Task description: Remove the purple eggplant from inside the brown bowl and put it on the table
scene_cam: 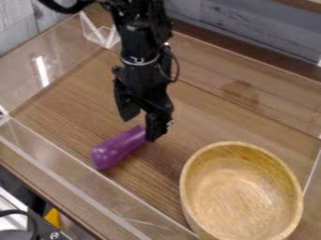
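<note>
Lying on its side on the table [238, 98], the eggplant [118, 148] is seen at lower left of centre — clear of the bowl [242, 194], which sits at lower right. The gripper [142, 122] is poised just above the eggplant's upper end, jaws spread and nothing held.

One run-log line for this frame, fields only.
gripper: open, above eggplant | purple eggplant: lying on table, released | brown bowl: empty | step: placement done
</note>
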